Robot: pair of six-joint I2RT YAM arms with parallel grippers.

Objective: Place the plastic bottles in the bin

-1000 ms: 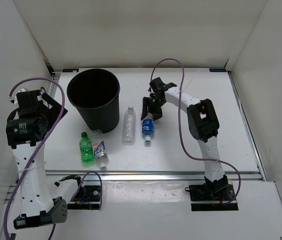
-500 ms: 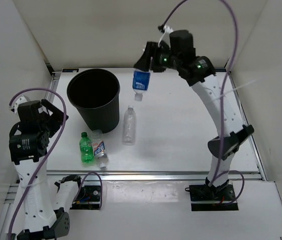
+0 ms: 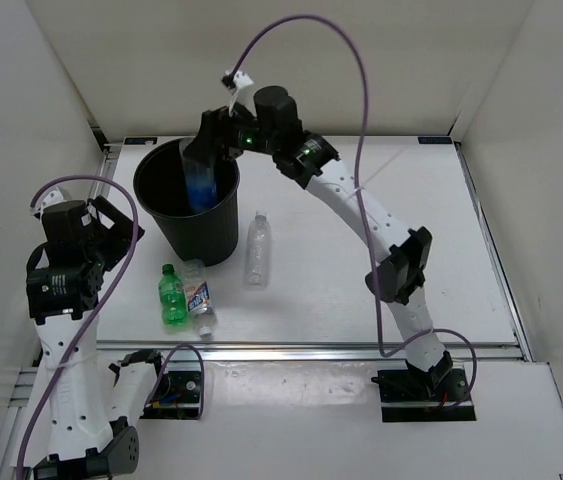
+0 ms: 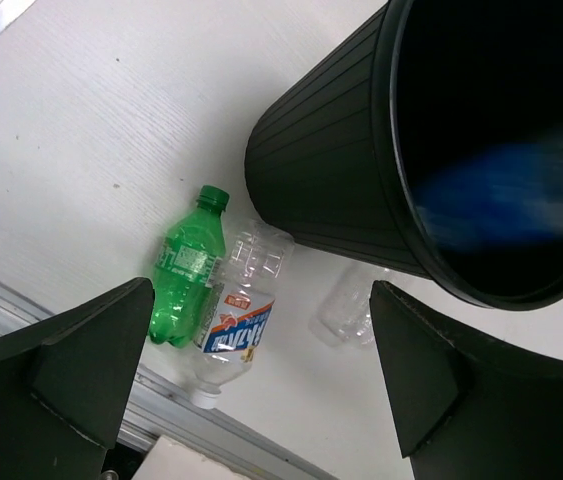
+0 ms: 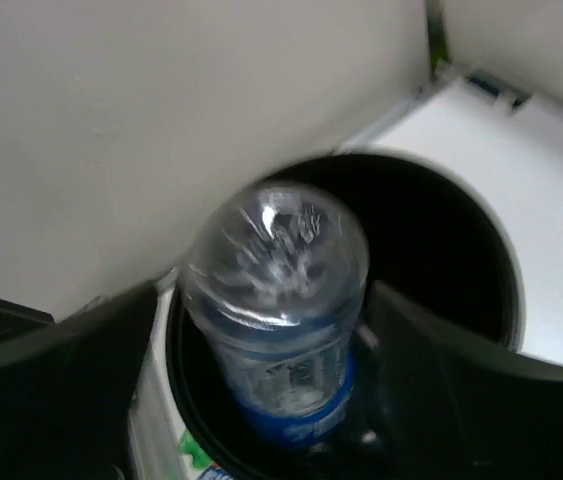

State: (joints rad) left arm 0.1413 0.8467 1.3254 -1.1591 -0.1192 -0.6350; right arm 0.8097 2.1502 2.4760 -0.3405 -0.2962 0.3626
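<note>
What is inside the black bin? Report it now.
A blurred blue-label bottle shows in the mouth of the bin. The dark interior below it cannot be made out, and the bottle covers part of it.

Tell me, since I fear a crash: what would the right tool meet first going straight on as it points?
The clear blue-labelled plastic bottle, right ahead of the right tool; past it, likely the inside of the large round black plastic bin.
</note>
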